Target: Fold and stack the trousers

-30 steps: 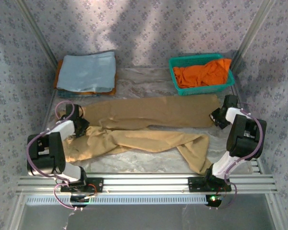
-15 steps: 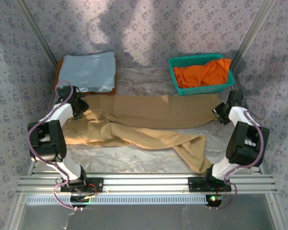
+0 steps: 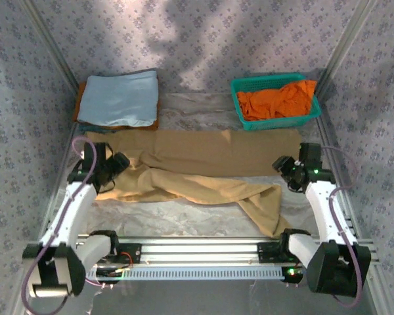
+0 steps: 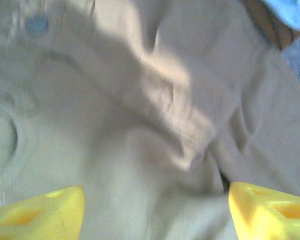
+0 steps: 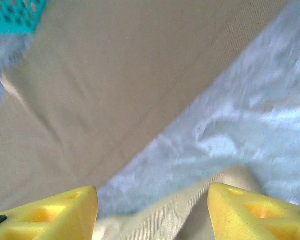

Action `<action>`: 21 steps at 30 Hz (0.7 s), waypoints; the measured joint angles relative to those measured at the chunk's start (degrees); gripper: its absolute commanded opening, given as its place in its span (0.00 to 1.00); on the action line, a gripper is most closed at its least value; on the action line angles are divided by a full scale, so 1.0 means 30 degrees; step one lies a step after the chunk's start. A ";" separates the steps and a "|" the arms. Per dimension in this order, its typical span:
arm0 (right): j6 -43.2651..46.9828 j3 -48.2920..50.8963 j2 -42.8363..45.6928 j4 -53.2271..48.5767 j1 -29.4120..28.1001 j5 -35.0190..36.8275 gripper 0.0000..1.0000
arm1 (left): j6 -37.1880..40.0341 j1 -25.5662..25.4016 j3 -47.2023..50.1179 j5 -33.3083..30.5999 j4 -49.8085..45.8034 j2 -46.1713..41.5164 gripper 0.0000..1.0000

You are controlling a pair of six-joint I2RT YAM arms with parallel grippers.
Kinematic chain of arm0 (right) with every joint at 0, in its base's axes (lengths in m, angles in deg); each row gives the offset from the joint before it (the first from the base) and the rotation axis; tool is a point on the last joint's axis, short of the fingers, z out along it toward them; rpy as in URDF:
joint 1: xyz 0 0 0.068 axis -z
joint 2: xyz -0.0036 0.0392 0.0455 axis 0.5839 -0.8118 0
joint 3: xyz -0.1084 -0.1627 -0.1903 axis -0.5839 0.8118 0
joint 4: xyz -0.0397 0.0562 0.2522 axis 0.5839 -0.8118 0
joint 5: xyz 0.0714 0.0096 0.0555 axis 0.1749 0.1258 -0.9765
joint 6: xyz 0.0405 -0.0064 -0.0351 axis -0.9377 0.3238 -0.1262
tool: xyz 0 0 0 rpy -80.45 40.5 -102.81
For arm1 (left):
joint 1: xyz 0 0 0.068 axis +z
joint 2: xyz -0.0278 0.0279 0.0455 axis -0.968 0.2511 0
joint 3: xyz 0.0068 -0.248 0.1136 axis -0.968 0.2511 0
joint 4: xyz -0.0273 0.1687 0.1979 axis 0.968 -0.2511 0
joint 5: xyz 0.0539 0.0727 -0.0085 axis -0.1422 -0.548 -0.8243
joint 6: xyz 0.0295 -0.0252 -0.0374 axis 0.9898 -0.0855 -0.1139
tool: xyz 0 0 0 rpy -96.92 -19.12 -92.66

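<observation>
- At the far left of the bench (image 3: 184, 216), the top view gives us a folded light blue cloth (image 3: 120, 98) lying on an orange-brown layer (image 3: 150, 125) that peeks out along its near edge.
- Just in front of that pile, the left pincer (image 3: 121, 163) hangs over the rumpled left end of the trousers (image 3: 203, 154). From above we cannot read how its jaws stand.
- The left wrist view settles it: two yellow fingertips (image 4: 40, 215) sit far apart at the bottom corners, spread, with nothing pinched. Creased tan cloth lies under them, blurred, and a corner of the blue cloth shows at the upper right.
- The trousers lie across the middle of the bench. One leg is stretched flat along the far side, while the other runs slantwise to the near right, its end close to the right arm's base — a layout we get from the top view alone.
- At the far right stands a green basket (image 3: 240, 108) holding an orange garment (image 3: 279, 100).
- The right pincer (image 3: 280, 165) sits just beside the right end of the flat leg.
- Its wrist view shows yellow fingertips (image 5: 45, 212) spread as well, gripping nothing — smooth tan cloth above, shiny pale bench cover to the right, a pale fold low between them, and the basket's teal corner at the upper left.
</observation>
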 measured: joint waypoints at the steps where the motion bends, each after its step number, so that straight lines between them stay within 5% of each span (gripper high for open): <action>1: -0.0277 0.0430 0.0226 -0.0168 -0.0379 -0.0109 0.61 | -0.0233 -0.0576 0.0408 -0.0015 -0.0525 -0.0743 0.70; 11: -0.2492 0.2251 0.1749 -0.0831 -0.2171 -0.0189 0.58 | -0.5741 -0.7584 0.4495 -0.0474 -0.3424 -0.6404 0.62; 21: -0.3679 0.2987 0.0576 0.0517 -0.1756 -0.1341 0.61 | -0.7927 -0.7854 0.6229 -0.1166 0.0087 -0.2193 0.73</action>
